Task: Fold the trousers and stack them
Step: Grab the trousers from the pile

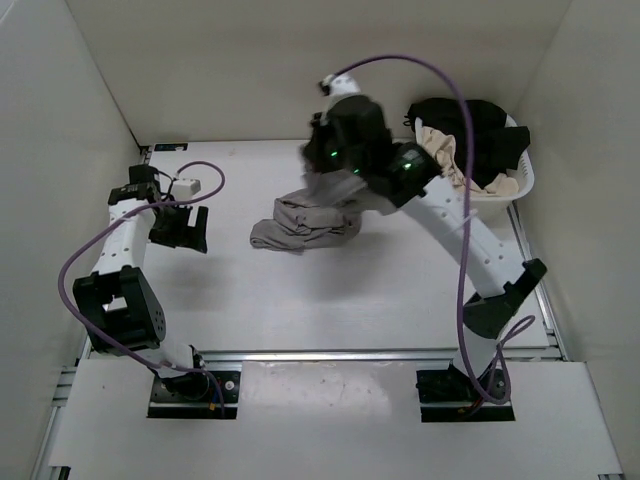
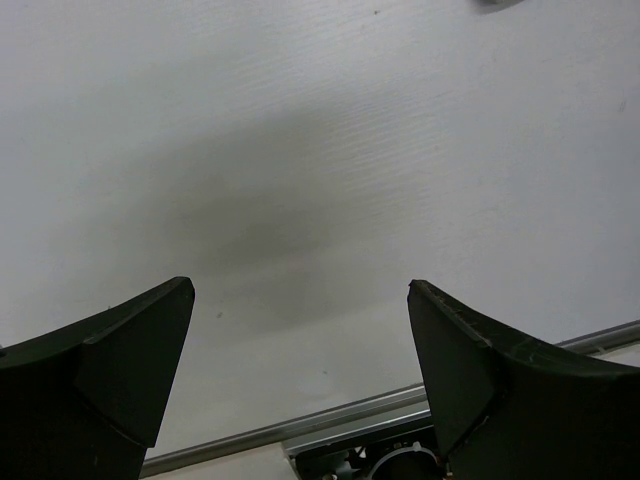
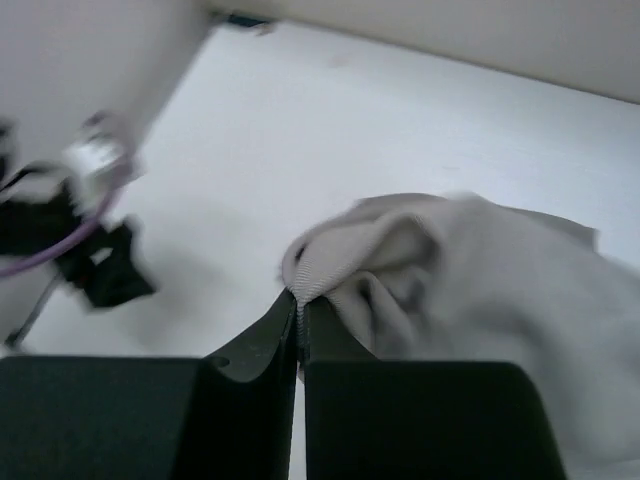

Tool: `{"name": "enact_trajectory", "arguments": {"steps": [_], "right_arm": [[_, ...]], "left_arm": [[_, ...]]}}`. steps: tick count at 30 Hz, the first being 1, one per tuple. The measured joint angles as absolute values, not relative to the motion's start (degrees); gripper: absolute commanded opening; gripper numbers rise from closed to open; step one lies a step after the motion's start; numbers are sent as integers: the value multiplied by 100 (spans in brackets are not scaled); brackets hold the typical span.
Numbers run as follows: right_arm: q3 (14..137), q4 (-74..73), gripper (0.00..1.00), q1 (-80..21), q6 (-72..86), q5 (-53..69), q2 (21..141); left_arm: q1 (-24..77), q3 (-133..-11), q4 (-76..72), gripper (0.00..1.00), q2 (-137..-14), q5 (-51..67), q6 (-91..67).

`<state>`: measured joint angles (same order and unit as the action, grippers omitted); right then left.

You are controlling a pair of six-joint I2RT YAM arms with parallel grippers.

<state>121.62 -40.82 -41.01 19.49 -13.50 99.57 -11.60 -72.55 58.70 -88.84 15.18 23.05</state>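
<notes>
One pair of grey trousers (image 1: 303, 222) sits bunched just beneath the right claw (image 1: 330, 185), its arm stretched forward. Left wrist: left claw (image 2: 300, 290) spread wide above the desk (image 2: 300, 150). Right wrist: tips pinch a trouser fold.

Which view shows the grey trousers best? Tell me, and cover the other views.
Top external: it shows the trousers whole, a crumpled heap on the table. The right wrist view gives only a blurred close-up of one fold pinched in the right gripper. The left wrist view shows bare table and no trousers that can be made out.
</notes>
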Motion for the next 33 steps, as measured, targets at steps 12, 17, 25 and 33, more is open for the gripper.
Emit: {"name": "enact_trajectory", "arguments": {"steps": [12, 17, 25, 33], "right_arm": [[12140, -3977, 0, -5131, 2445, -2093, 10720], [10746, -4292, 0, -4797, 2805, -2473, 10029], [11349, -5000, 63, -3138, 2932, -1361, 10248], [12436, -5321, 79, -1968, 2720, -344, 11983]], "left_arm": [[-1531, -7669, 5898, 100, -8921, 1435, 2408], [-1531, -7669, 5922, 100, -8954, 1431, 2523], [-1052, -7977, 6040, 100, -9570, 1581, 2694], [139, -8197, 5935, 100, -10230, 1581, 2961]]}}
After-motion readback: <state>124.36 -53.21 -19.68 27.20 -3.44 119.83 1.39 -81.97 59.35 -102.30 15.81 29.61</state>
